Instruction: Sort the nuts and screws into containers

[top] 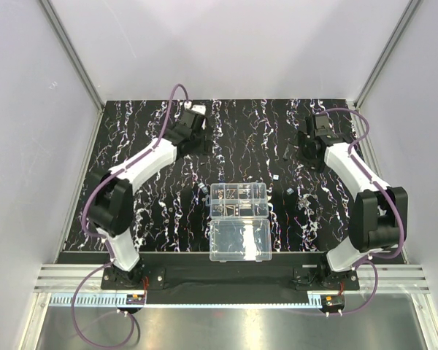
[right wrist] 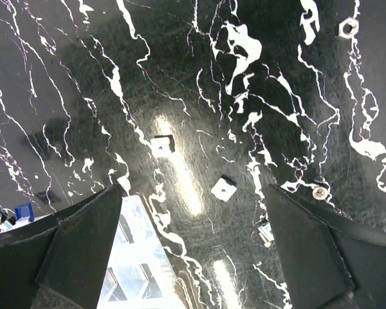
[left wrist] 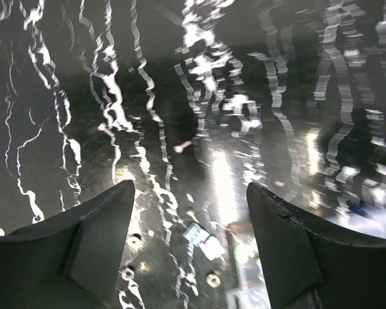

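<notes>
The left claw (left wrist: 190, 188) stands open and empty near the far edge of the bench (top: 175, 240). The right claw (right wrist: 194, 190) is wide open and empty over loose nuts (right wrist: 224, 188). The containers (top: 267, 201) sit mid-bench, toward the near edge.

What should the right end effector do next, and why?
Probably lower the right end effector onto the square nut lying loose on the mat, almost centred under it: the jaws stand open, nothing is held, and the organizer box is close by.

Pale grey panel walls (top: 226, 44) around a black mat with white-purple streaks (top: 241, 138).
Slanting aluminium posts (top: 69, 51) at corners; brushed steel ledge (top: 226, 328) along near edge.
</notes>
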